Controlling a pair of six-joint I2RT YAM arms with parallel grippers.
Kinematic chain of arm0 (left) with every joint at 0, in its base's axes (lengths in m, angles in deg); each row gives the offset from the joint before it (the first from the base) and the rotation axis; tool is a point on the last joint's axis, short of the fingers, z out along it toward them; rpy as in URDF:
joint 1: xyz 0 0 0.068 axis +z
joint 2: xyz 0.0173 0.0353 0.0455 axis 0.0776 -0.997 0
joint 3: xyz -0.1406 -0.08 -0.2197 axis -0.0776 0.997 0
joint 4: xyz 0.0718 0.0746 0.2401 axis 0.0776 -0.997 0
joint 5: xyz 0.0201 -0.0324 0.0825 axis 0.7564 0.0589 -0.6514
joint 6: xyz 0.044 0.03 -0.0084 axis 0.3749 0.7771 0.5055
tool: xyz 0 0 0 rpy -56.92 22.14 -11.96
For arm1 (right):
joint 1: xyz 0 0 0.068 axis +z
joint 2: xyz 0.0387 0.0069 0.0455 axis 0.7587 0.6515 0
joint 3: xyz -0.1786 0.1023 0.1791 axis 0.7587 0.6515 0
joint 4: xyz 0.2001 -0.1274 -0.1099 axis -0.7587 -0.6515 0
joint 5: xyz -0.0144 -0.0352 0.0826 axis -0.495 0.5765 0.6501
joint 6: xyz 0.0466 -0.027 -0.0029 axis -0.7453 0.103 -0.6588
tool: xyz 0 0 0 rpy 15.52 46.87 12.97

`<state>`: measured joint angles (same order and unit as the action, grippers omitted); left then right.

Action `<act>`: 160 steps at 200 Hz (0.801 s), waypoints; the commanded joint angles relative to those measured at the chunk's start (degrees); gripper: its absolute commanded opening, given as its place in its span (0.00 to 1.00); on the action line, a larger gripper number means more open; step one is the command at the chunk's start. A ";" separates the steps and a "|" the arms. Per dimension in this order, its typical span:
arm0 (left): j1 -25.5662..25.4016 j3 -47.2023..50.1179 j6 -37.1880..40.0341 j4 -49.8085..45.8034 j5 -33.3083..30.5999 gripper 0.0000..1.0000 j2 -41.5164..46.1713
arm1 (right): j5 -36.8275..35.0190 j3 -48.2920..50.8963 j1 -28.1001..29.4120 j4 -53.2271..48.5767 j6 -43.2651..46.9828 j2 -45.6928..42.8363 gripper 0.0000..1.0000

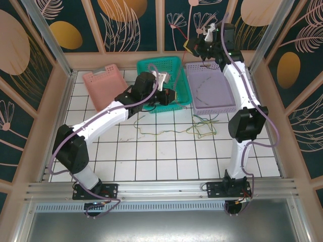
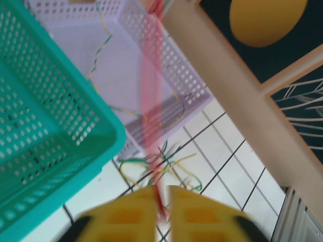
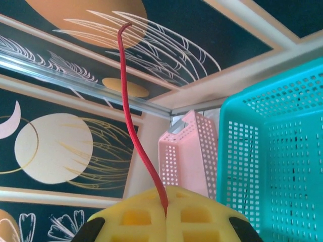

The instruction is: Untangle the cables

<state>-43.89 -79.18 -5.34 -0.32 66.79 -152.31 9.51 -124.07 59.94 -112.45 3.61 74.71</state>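
Right tool [image 3: 165, 213] clamps red cable [image 3: 132, 116] over far edge of lilac basket [image 1: 214, 108]; left tool [image 2: 162, 195], slightly parted, straddles it.

Left basket [image 1: 103, 88], middle basket [image 1: 174, 75], right basket [image 1: 217, 98] side by side, cables [image 1: 201, 130] before right basket

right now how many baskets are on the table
3: the pink basket at the back left, the teal basket in the middle, the lilac basket at the back right. None looks hidden.
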 commanded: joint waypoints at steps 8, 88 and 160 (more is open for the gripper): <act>-1.70 -2.11 -2.80 -12.51 -7.66 0.46 0.40 | -9.78 -5.27 0.39 8.10 2.31 1.92 0.00; -0.69 3.18 -12.85 -17.02 -29.54 0.68 15.45 | -17.09 -8.59 3.24 10.52 2.81 9.44 0.00; 1.63 11.61 -18.88 -18.43 -29.68 0.65 23.31 | -21.82 -2.15 9.37 -1.90 -0.04 15.63 0.00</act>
<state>-42.99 -70.17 -21.49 -16.45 38.00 -130.62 -9.75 -129.51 66.54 -108.72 4.88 89.05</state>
